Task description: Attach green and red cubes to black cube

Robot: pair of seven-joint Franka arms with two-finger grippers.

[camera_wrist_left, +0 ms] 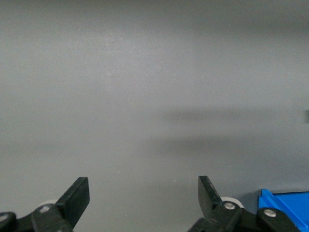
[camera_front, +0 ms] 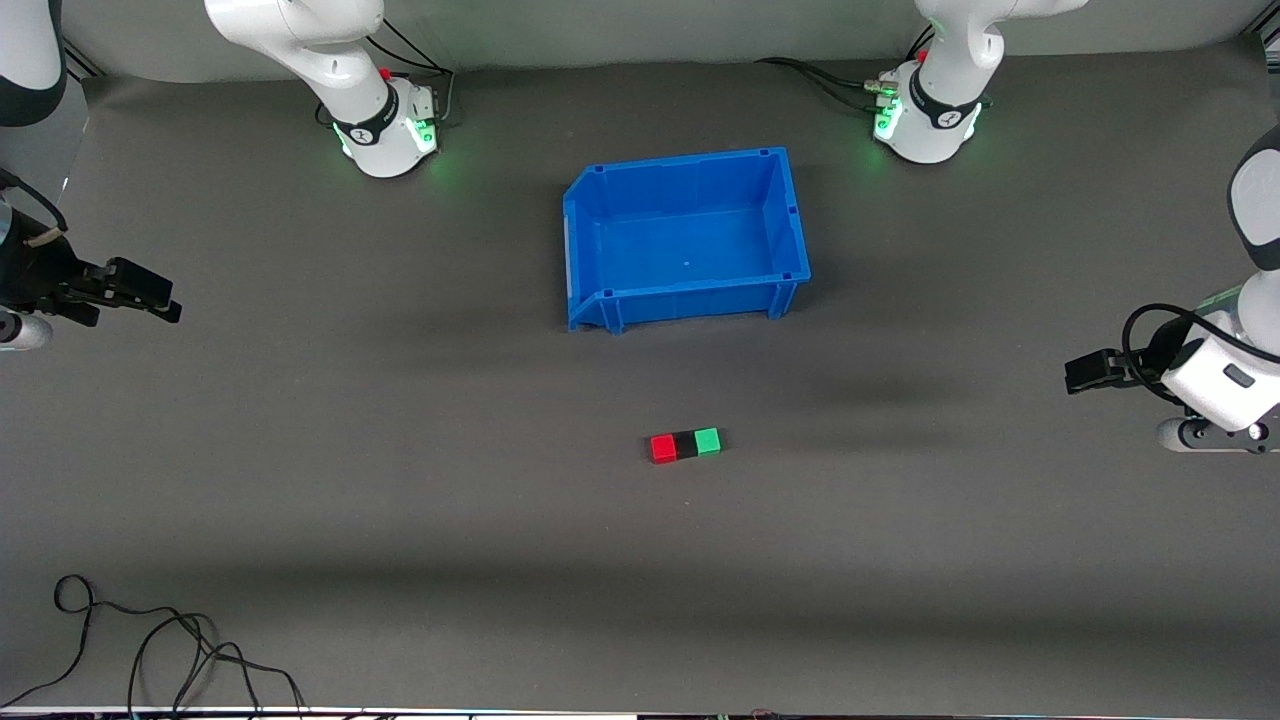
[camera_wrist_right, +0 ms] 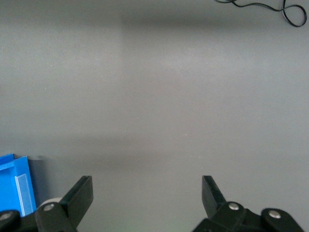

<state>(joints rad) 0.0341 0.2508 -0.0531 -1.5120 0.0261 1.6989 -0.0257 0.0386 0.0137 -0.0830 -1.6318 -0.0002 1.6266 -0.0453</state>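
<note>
Front view: left gripper (camera_front: 1075,372) and right gripper (camera_front: 165,305) wait wide apart, spread open, empty.

You're looking at a robotics lab / test cell, not a home or shop. Evidence: a table covered w/ plain dark grey matting (camera_front: 300,500), no decor or household clutter. Two white arm bases w/ green status lights, one (camera_front: 385,135) near the blue bin (camera_front: 600,310) toward the right arm's end, the other (camera_front: 925,125) near the bin toward the left arm's end, both cabled at the table's edge. Parts of more white robot hardware (camera_front: 1255,210) show well apart from the bin at the left arm's end. A loose black cable (camera_front: 170,650) lies on the matting, much nearer the front camera than the bin.
</note>
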